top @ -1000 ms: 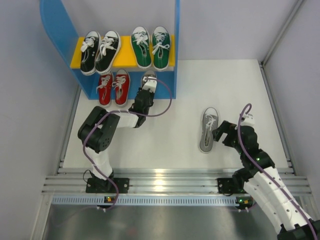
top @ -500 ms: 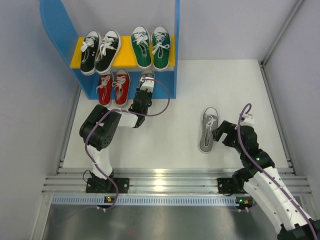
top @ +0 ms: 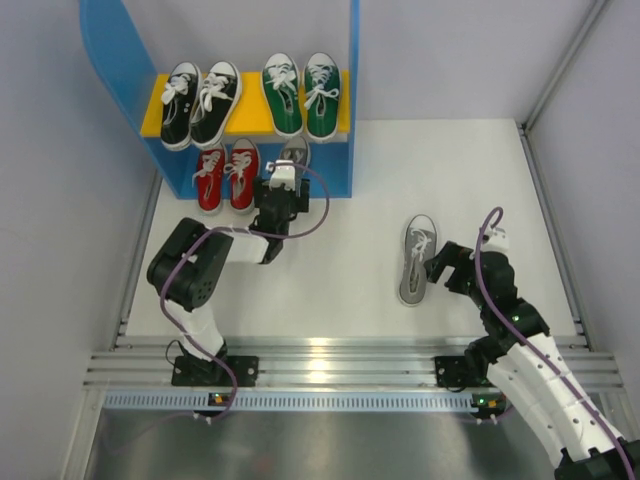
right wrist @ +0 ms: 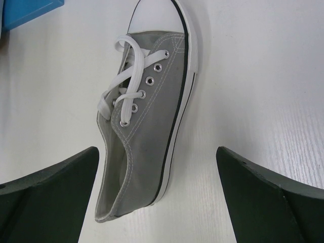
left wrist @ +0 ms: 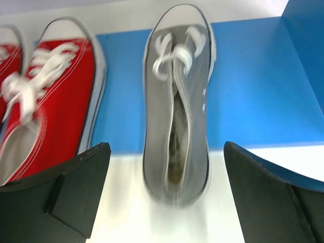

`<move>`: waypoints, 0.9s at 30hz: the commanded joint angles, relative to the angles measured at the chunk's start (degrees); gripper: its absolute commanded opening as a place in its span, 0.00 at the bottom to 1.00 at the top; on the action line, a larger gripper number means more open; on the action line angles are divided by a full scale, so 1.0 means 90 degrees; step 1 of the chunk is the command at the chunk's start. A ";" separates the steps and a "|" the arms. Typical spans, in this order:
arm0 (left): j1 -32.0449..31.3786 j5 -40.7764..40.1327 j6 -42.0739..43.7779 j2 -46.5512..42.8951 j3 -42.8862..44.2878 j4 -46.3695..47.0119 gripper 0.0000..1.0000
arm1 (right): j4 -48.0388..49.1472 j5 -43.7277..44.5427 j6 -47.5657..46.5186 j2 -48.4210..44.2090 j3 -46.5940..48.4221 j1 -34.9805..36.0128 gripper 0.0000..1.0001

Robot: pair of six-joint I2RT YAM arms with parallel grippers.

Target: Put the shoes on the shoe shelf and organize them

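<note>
On the blue shoe shelf (top: 352, 100), a black pair (top: 200, 100) and a green pair (top: 302, 92) sit on the yellow board. A red pair (top: 227, 175) stands on the lower blue level. Beside it is a grey shoe (top: 295, 152) (left wrist: 177, 111), toe in and heel over the shelf's front edge. My left gripper (top: 280, 188) (left wrist: 167, 152) is open just behind that heel, touching nothing. The second grey shoe (top: 416, 260) (right wrist: 147, 121) lies tilted on the white table. My right gripper (top: 437, 265) (right wrist: 157, 152) is open to the right of it.
The shelf's tall right side panel (left wrist: 304, 76) stands close to the right of the placed grey shoe. Aluminium rails (top: 330, 360) run along the near table edge by the arm bases. Grey walls close in the table on both sides.
My left gripper has opened, let go of the grey shoe on the lower shelf and drawn back slightly. The right arm and its shoe have not moved.
</note>
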 commanded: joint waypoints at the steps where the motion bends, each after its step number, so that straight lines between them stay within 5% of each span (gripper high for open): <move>1: -0.0296 -0.0435 -0.0617 -0.0868 -0.0415 -0.0015 0.99 | 0.0294 0.0034 -0.0073 -0.0066 0.0140 0.0083 0.99; 8: -0.2820 -0.1324 -0.0676 -0.2226 -0.1265 -0.0054 0.99 | 0.0207 0.0327 0.0034 -0.0271 0.0150 0.0083 1.00; 14: -0.4855 -0.1666 -0.1162 -0.1722 -0.1003 -0.0044 0.99 | -0.0426 0.1448 0.0287 -0.0788 0.0529 0.0074 0.99; 19: -0.5600 -0.1911 -0.1349 -0.0685 -0.0281 -0.0044 0.99 | -0.1277 0.3088 0.0845 -0.1033 0.1077 0.0083 0.99; 27: -0.6293 -0.2311 -0.1409 0.0282 0.0609 0.0043 0.99 | -0.1503 0.3345 0.0953 -0.1140 0.1283 0.0083 0.99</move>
